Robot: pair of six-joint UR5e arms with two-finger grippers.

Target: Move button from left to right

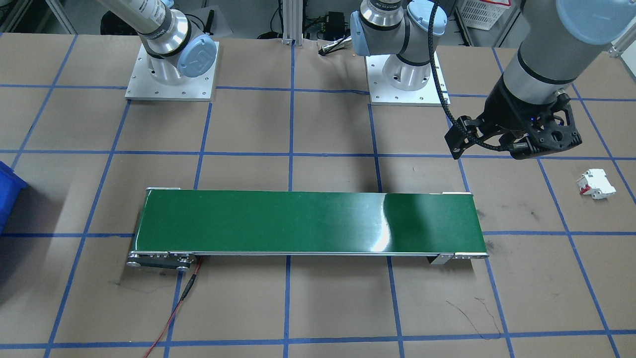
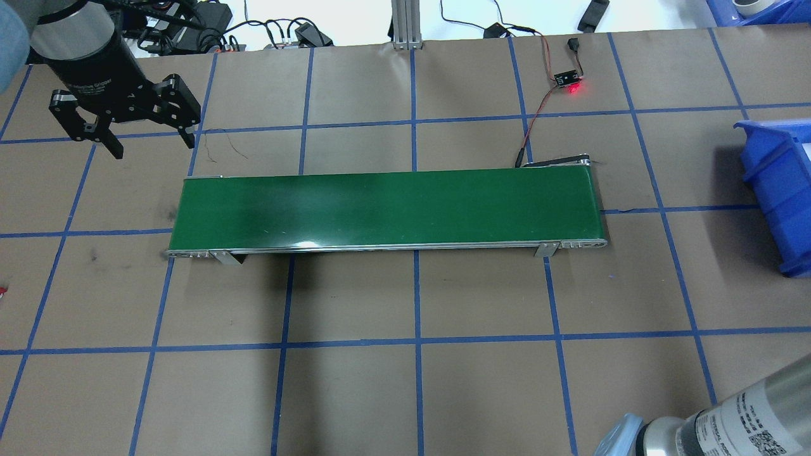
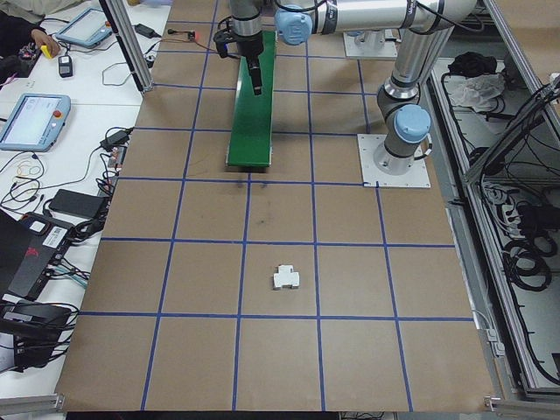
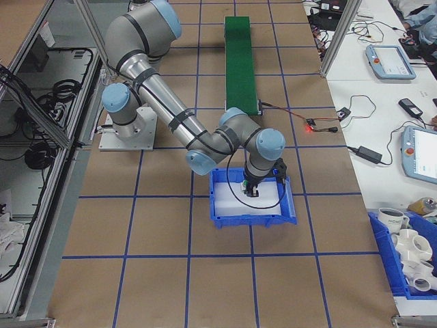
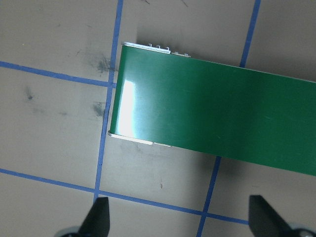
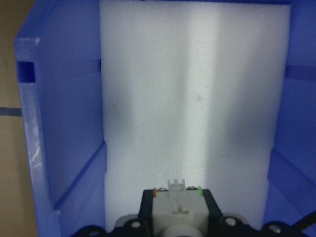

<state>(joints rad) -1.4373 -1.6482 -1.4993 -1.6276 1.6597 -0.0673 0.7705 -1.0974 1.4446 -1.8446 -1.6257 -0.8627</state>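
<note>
The step in hand is judged to be the delivery: the right pincer (image 6: 173, 217) is over the blue bin (image 4: 220, 220) at the right end of the counter (image 2: 443, 392), above the bin's white foam lining (image 6: 197, 98). The next move calls for lowering the part onto the foam, spreading the jaws, and lifting straight out clear of the bin walls.

Right pincer: the right wrist view shows a white-grey blocky part held between the jaws, with a small green mark and an orange mark on its upper edge. This is taken to be the button (image 6: 177, 210); its round pale cap is visible at the bottom edge of the view. The jaws are pressed against the part from both sides. It appears to hang above the foam. In the right side view the pincer is still high, about at the bin's rim.

Left pincer (image 2: 124, 130): jaws spread wide, holding nothing, hanging above the counter just beyond the left end of the green conveyor belt (image 2: 386, 209). The left wrist view shows both fingertips (image 5: 98, 215) well apart with only counter between them.

Also noted: a white circuit breaker (image 1: 595, 183) with red parts lies on the counter on the left side, apart from both pincers.
</note>
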